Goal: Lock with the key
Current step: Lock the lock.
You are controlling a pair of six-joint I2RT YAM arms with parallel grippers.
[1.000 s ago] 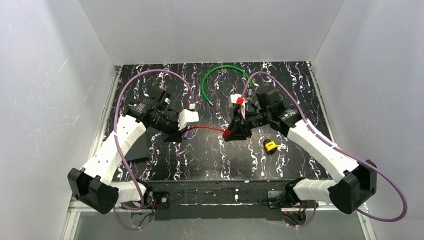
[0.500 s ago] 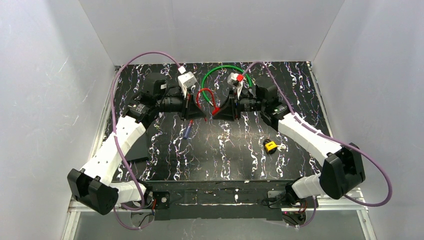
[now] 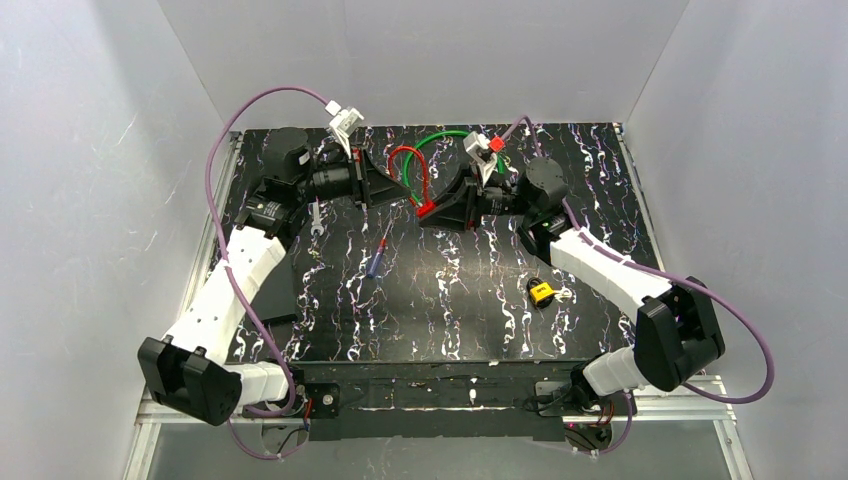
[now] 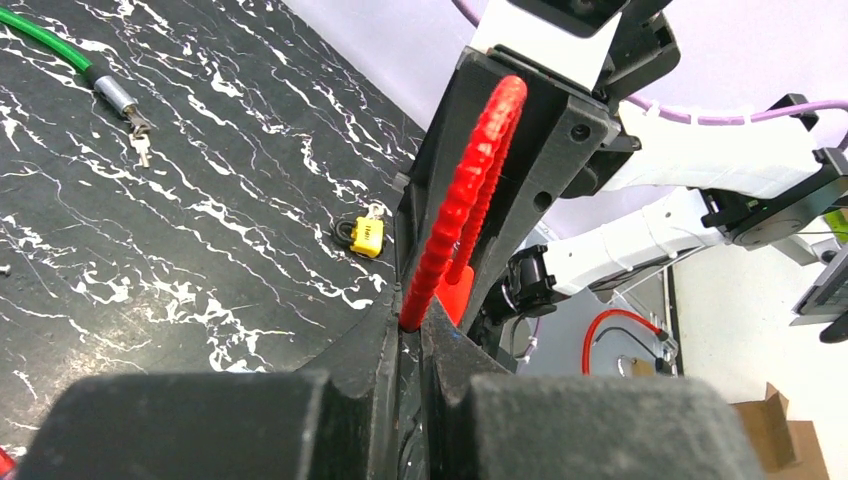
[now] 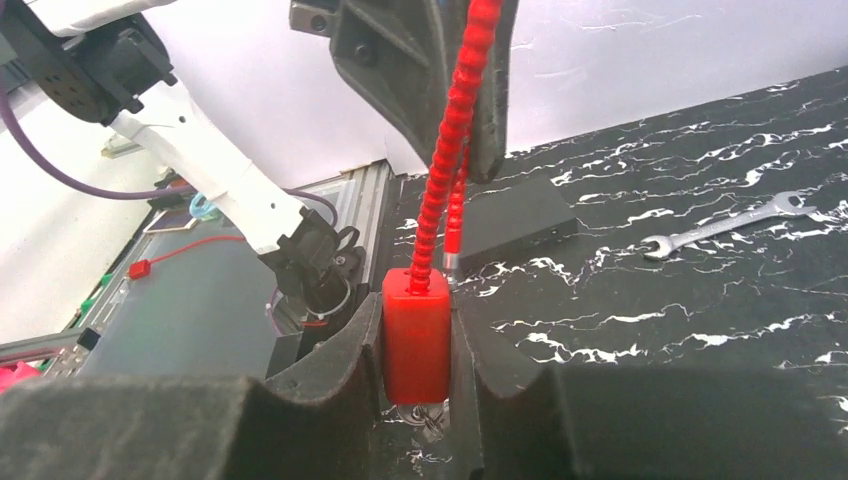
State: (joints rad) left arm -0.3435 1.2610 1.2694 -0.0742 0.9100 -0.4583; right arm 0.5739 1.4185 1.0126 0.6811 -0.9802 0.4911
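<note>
- One small yellow lock [image 3: 541, 292] lay flat on the black marbled table [image 3: 470, 320]. It was well apart from both claws, nearer the arm bases than the right claw [image 3: 432, 210] and out to that claw's right.
- The key [image 3: 563, 295], a tiny pale sliver, sat just beside the lock on the side turned away from the claws. We could not tell whether the two touched.
- Neither claw was in contact with the lock or the key.
- We saw the right claw clenched on the solid red block at one end of the red loop [image 3: 405, 165], with the block wedged between its dark pads [image 5: 345, 365].
- The left claw [image 3: 397, 193] was pinched tight on the ribbed red cable of the same loop, which rose from its fingertips and curved over toward the right claw.
- The two claws faced each other, tip near tip, over the far half of the table.
- A green cable [image 3: 440, 137] curved on the table just beyond both claws.
- A silver spanner [image 3: 316, 217] lay near the left claw, on its outer side, toward the left arm.
- A blue-handled screwdriver [image 3: 378, 255] lay on the table on the near side of the left claw, between it and the arm bases.
</note>
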